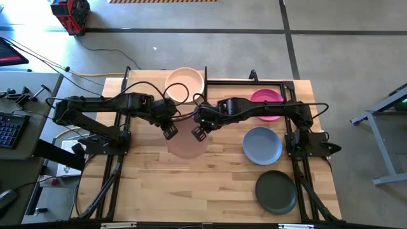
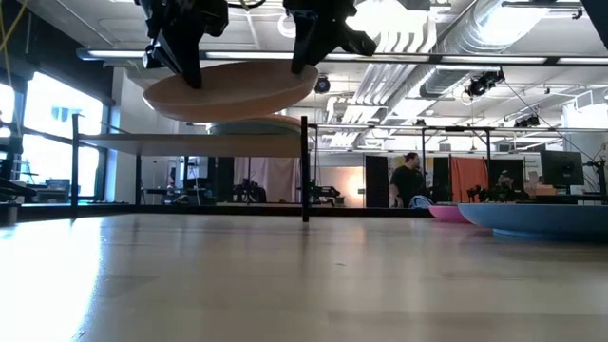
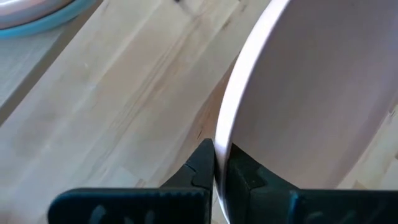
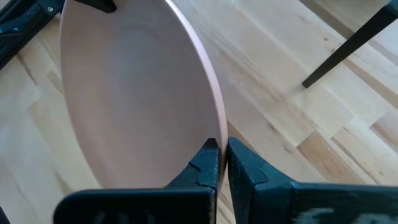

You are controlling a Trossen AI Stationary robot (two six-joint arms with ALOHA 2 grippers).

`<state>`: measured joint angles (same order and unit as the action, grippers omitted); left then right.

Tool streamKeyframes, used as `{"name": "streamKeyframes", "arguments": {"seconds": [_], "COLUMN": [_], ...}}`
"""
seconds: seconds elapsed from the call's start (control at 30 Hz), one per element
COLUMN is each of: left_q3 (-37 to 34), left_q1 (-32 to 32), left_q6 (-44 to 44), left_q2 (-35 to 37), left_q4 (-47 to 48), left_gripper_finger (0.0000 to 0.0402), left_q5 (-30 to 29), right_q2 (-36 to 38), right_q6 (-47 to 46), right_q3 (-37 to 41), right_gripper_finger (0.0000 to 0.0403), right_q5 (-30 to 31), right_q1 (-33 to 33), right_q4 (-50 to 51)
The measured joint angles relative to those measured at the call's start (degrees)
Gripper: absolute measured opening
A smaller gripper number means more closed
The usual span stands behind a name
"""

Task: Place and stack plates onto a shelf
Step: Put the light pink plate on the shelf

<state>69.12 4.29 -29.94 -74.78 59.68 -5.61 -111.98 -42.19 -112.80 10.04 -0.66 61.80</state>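
A salmon-pink plate (image 1: 187,146) hangs in the air between my two grippers, near the table's middle. My left gripper (image 1: 169,131) is shut on its left rim and my right gripper (image 1: 200,134) on its right rim. In the low view the plate (image 2: 233,90) floats level, a little above the shelf board (image 2: 190,143). The shelf (image 1: 143,86) stands at the far left of the table and carries a peach plate (image 1: 184,83) on top of a pale plate (image 3: 37,28). My left gripper (image 3: 222,171) pinches the plate's left rim (image 3: 222,134) between its two fingers, reaching down from above. The plate is lifted clear of the table and lies about level. My right gripper (image 4: 222,158) pinches the opposite, right rim (image 4: 217,118) between its two fingers, also from above.
Magenta plates (image 1: 266,104) lie at the far right, a slate-blue plate (image 1: 262,145) to the right of middle, and a charcoal plate (image 1: 276,191) near the right front corner. A black shelf post (image 2: 304,171) stands just below the held plate's right side. A person (image 2: 408,180) stands far behind the table.
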Motion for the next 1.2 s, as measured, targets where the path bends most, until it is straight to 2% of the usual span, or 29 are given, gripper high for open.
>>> {"name": "streamKeyframes", "arguments": {"seconds": [0.33, 0.83, 0.97, 1.2], "left_q3": [0.00, 0.00, 0.00, 0.00], "left_q1": [0.00, 1.71, 3.36, 7.70], "left_q6": [-0.55, -0.68, -0.86, -1.36], "left_q2": [0.00, 0.00, 0.00, 0.76], "left_q4": [0.10, 0.93, 2.22, 5.06], "left_gripper_finger": [0.0004, 0.0004, 0.0004, 0.0004], "left_q5": [0.17, 0.83, 0.79, 0.89], "right_q2": [0.00, 0.00, 0.02, 0.07], "right_q6": [2.13, 5.34, 6.51, 14.72], "right_q3": [0.00, -0.88, -2.78, -8.05], "right_gripper_finger": [0.0008, 0.0162, 0.0179, 0.0181], "right_q5": [-2.58, -1.05, -1.52, -1.50], "right_q1": [1.16, 2.28, 4.14, 7.89], "right_q4": [-0.10, -2.20, -0.92, 0.48]}}
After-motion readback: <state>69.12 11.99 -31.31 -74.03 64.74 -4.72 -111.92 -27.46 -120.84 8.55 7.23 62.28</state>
